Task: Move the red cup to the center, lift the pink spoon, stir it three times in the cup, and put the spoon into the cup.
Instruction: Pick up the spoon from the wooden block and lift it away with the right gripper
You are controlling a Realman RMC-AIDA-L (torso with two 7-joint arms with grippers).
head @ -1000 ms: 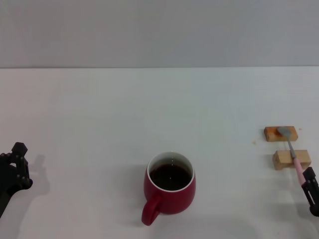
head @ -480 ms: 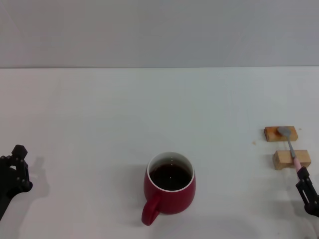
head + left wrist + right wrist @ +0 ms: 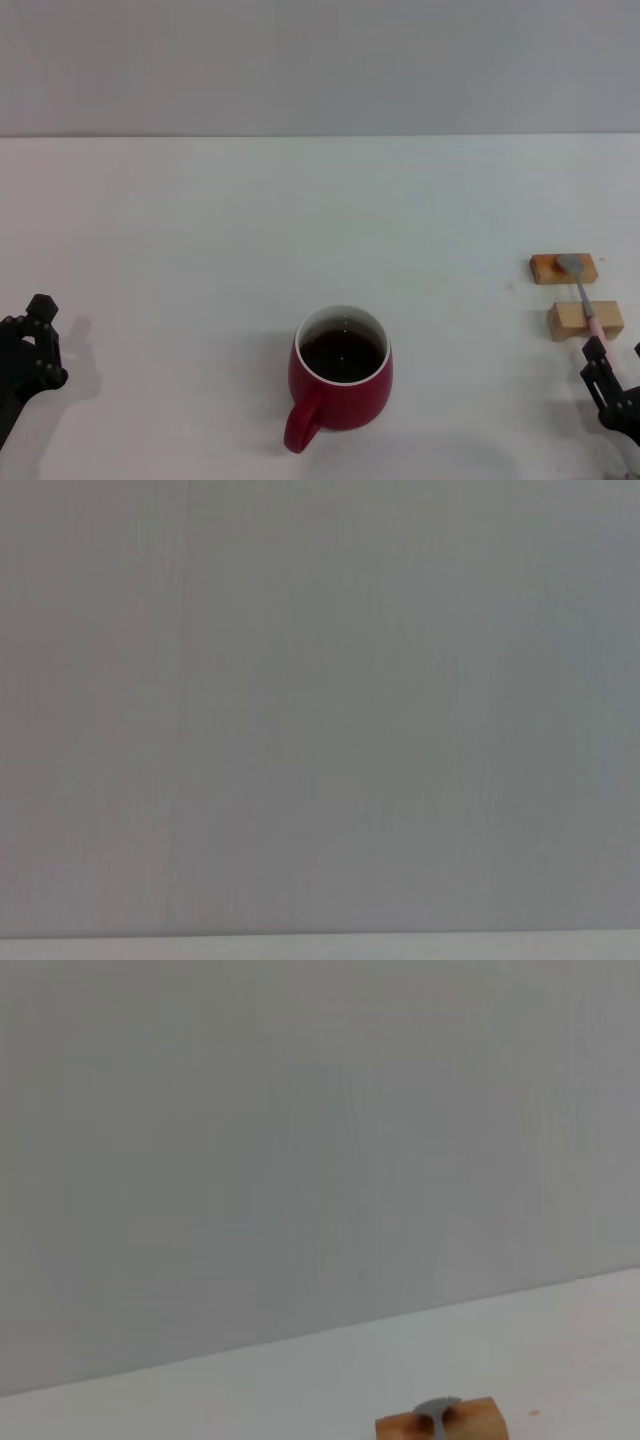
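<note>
The red cup [image 3: 341, 385] stands at the table's near middle, dark liquid inside, its handle toward the near left. Far to the right, the pink spoon [image 3: 583, 296] lies across two wooden blocks, its grey bowl on the farther one. The right wrist view shows that spoon bowl [image 3: 436, 1409] on its block. My right gripper [image 3: 613, 372] sits open with the end of the spoon's handle between its fingers. My left gripper [image 3: 32, 345] rests at the near left edge, well away from the cup.
The orange-topped wooden block [image 3: 562, 269] and the plain wooden block [image 3: 584, 320] prop the spoon at the right side. The orange-topped block [image 3: 478, 1424] also shows in the right wrist view. A grey wall backs the white table [image 3: 300, 220].
My right gripper has moved a little left and down, to the end of the spoon's handle. The left gripper has shifted slightly. Cup and spoon have not moved.
</note>
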